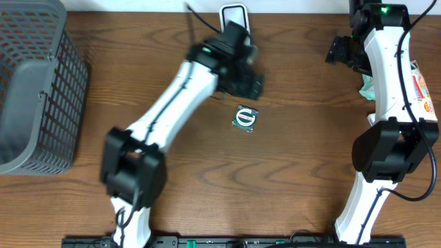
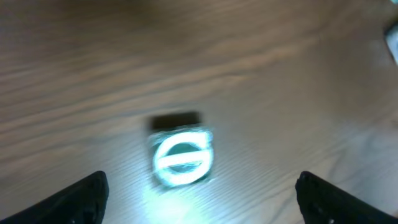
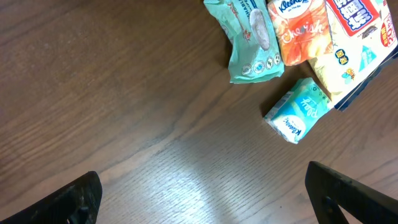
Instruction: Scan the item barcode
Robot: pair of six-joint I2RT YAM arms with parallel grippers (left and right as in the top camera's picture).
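The left end effector [image 2: 200, 190], spread wide over the small square green-ringed packet [image 2: 182, 157], had just let go of it and was moving away.

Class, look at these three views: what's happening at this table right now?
The left arm is moving away from a small square green-and-white packet lying flat on the brown wooden table, jaws wide open, holding nothing. The right arm, jaws open too and empty, hovers at the right edge by a heap of colourful snack and tissue packets. A grey mesh basket stands on the left.
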